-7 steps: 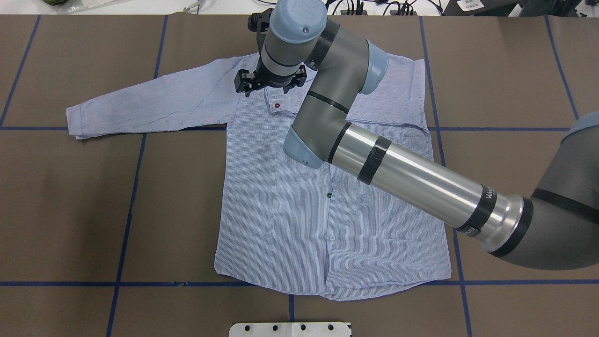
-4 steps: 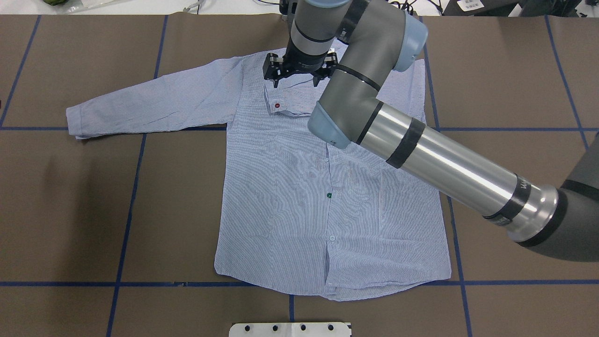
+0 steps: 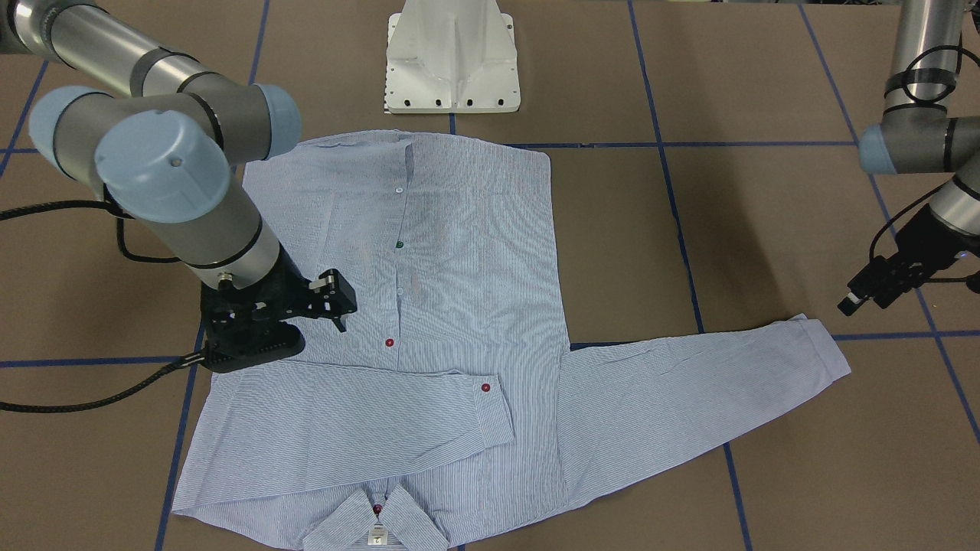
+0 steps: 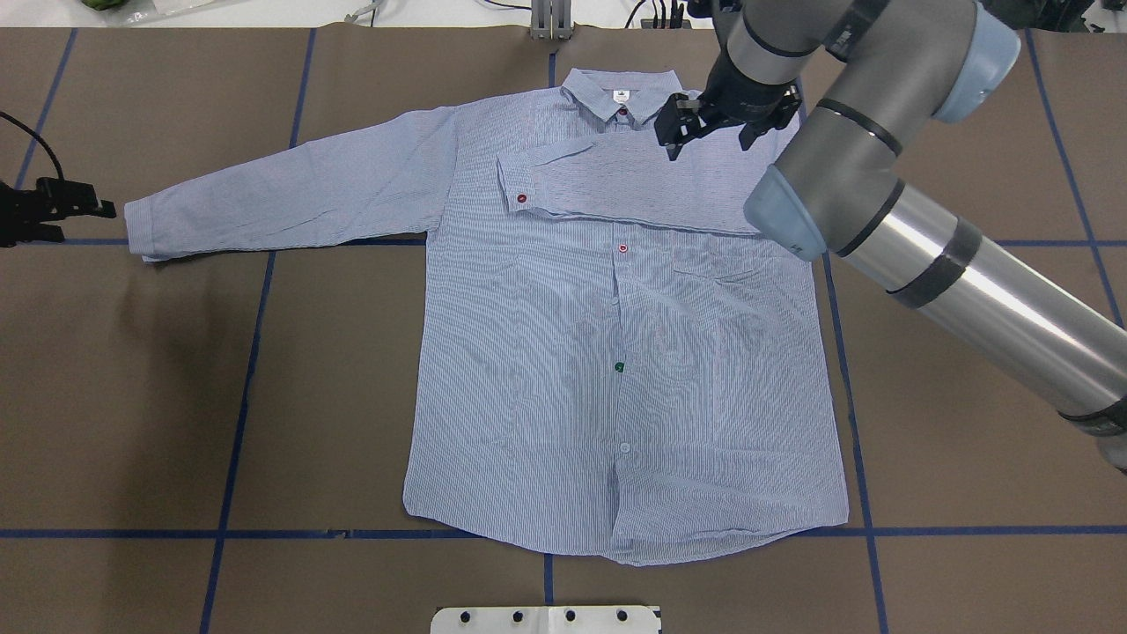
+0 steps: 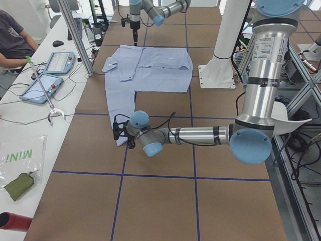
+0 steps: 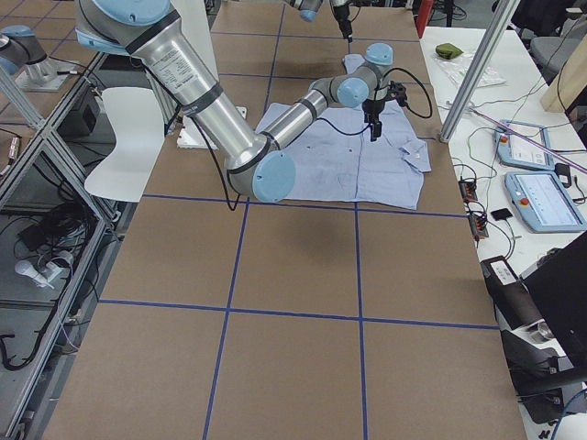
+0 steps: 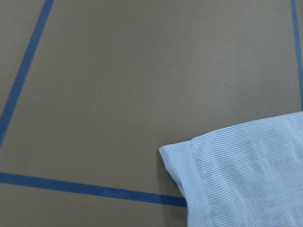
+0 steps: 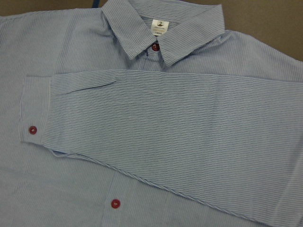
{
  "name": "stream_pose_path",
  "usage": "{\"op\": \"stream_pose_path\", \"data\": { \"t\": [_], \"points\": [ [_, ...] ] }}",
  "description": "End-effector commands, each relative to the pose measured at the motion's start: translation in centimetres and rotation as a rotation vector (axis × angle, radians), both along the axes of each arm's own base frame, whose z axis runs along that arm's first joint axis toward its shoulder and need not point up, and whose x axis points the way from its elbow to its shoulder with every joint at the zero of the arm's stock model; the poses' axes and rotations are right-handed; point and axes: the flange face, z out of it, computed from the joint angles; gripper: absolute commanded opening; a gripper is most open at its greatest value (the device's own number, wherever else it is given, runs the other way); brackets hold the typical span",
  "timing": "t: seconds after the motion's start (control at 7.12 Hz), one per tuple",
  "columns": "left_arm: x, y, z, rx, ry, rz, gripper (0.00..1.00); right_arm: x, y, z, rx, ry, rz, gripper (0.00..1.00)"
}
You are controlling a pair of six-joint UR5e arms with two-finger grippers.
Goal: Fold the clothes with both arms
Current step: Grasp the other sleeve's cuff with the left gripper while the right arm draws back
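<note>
Right gripper [image 4: 711, 141] hangs open, empty, above the shirt [image 4: 616, 370]; my left gripper [image 4: 101, 201] looks open near the cuff [image 4: 145, 233]. Light, limp cloth; I should pinch there.

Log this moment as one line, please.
light blue pinstriped shirt, one sleeve folded across chest | right gripper open above it | left gripper near other cuff
</note>
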Motion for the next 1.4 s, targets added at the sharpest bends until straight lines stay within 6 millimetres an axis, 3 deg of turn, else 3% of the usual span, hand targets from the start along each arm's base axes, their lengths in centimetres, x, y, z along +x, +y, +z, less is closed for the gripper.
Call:
{"op": "stream_pose_path", "data": {
  "t": [0.0, 0.14, 0.28, 1.12, 1.26],
  "points": [
    [4.1, -0.2, 0.3, -0.034, -0.014, -0.038, 0.90, 6.9, 1.2, 3.9, -0.009, -0.013, -0.011, 1.00],
    [4.5, -0.5, 0.8, -0.039, -0.022, -0.038, 0.85, 9.4, 1.7, 5.3, -0.007, -0.023, -0.019, 1.00],
    [4.6, -0.7, 1.5, -0.047, -0.033, -0.043, 0.78, 10.0, 1.8, 5.5, -0.009, -0.027, -0.014, 1.00],
    [4.5, -0.7, 2.5, -0.061, -0.049, -0.054, 0.28, 9.7, 2.1, 5.3, -0.012, -0.021, -0.016, 1.00],
    [4.5, -0.7, 2.4, -0.058, -0.047, -0.054, 0.13, 9.8, 2.1, 5.4, -0.013, -0.020, -0.017, 1.00]
  ]
}}
